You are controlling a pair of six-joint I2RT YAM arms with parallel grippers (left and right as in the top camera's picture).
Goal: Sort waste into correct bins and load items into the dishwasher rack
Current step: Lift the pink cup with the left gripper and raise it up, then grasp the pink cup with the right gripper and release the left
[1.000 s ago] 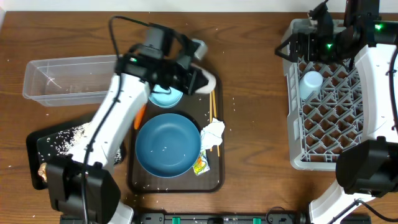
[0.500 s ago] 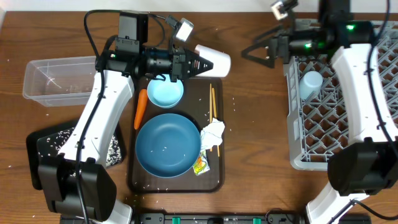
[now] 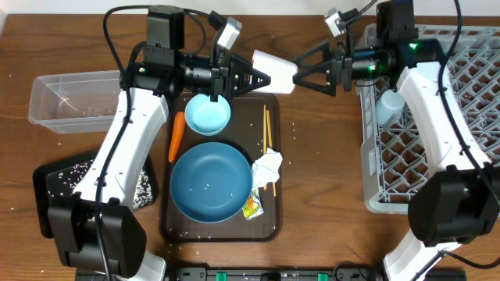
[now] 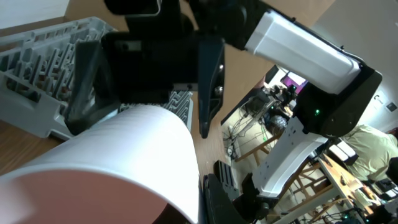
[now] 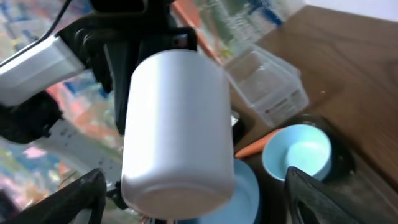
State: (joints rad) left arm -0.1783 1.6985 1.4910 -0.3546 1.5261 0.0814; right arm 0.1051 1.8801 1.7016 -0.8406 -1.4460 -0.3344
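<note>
My left gripper [image 3: 258, 78] is shut on the rim of the white cup [image 3: 275, 72], which it holds sideways in the air between the serving tray and the dishwasher rack [image 3: 437, 133]. The cup's pale side fills the lower left of the left wrist view [image 4: 124, 162]. My right gripper [image 3: 300, 76] stands open around the cup's base. In the right wrist view its fingertips [image 5: 74, 199] stay clear of the cup [image 5: 177, 124] on both sides. A light-blue cup [image 3: 389, 105] lies in the rack.
On the dark-brown serving tray [image 3: 269, 226] are a large blue plate [image 3: 211, 181], small pale-blue bowl [image 3: 208, 115], carrot [image 3: 177, 135], napkin [image 3: 266, 169], wrapper [image 3: 251, 206] and chopsticks [image 3: 266, 133]. The clear tub [image 3: 78, 100] and the black tray [image 3: 94, 183] with rice lie left.
The left arm lifted the white cup off the tray and carried it right. The right arm swung left from the rack, and its open jaws now straddle the cup's base.
</note>
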